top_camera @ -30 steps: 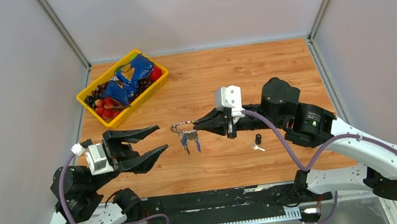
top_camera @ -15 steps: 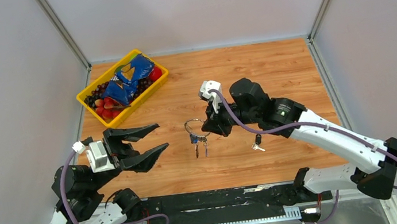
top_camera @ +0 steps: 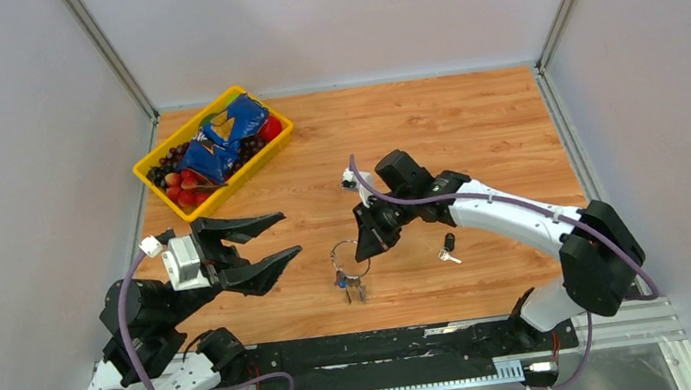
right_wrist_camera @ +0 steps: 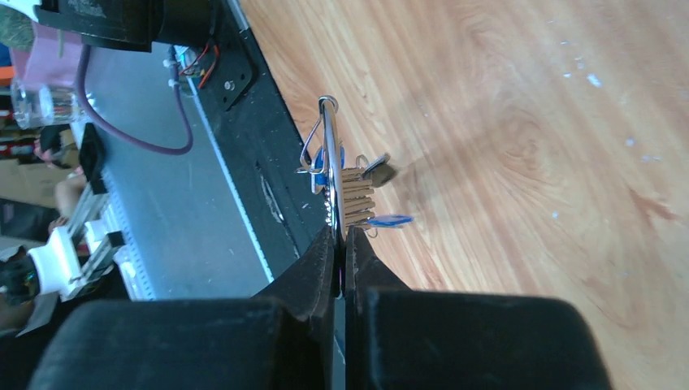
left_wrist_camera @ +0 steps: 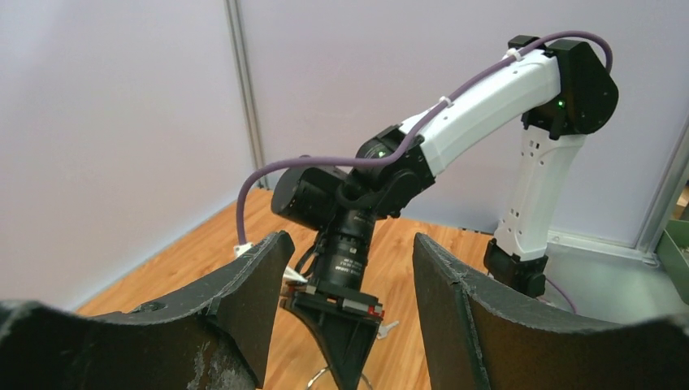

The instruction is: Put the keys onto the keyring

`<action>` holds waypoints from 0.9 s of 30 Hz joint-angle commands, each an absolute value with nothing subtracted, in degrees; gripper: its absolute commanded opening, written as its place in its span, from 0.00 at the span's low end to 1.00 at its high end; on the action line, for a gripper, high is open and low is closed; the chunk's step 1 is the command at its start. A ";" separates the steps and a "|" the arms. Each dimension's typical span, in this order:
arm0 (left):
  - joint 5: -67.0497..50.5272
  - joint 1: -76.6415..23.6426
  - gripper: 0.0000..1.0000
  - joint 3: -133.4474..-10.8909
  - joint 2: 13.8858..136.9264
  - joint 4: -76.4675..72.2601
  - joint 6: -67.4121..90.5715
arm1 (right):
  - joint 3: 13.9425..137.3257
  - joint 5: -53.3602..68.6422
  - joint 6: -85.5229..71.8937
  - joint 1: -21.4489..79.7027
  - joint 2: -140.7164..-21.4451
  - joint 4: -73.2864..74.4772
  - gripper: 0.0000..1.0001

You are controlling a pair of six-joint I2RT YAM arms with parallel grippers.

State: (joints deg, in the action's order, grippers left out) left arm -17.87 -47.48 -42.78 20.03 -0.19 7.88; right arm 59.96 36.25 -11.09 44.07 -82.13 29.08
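Observation:
My right gripper (top_camera: 365, 249) is shut on the rim of the keyring (top_camera: 347, 256), a thin silver wire ring held above the table's near middle. A cluster of small keys (top_camera: 351, 286) with a blue tag hangs from it. In the right wrist view the keyring (right_wrist_camera: 329, 154) stands edge-on ahead of the pinched fingertips (right_wrist_camera: 323, 252), with the keys (right_wrist_camera: 357, 197) and blue tag (right_wrist_camera: 392, 219) beside it. A loose key with a black head (top_camera: 448, 246) lies on the wood to the right. My left gripper (top_camera: 291, 234) is open, empty, pointing at the ring from the left; the right gripper (left_wrist_camera: 345, 337) shows between its fingers (left_wrist_camera: 244, 301).
A yellow basket (top_camera: 248, 177) with a blue bag, grapes and red fruit stands at the back left. The black base rail (top_camera: 372, 348) runs along the near edge, just below the hanging keys. Grey walls close in both sides.
My right arm has lowered the keyring toward the near edge, with the keys now hanging lower. The left gripper has edged up and right toward it and opened slightly wider.

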 commanded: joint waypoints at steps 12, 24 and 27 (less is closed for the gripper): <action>-17.88 -47.45 0.68 -41.93 20.38 -0.26 7.57 | 62.85 24.75 -15.97 38.24 -82.61 20.03 0.00; -17.40 -47.44 0.69 -40.98 19.74 1.14 5.87 | 63.06 -18.98 -8.91 30.94 -74.10 22.95 0.00; -17.34 -47.42 0.70 -40.60 19.80 1.07 5.58 | 61.05 -21.49 -7.90 31.24 -74.72 21.12 0.00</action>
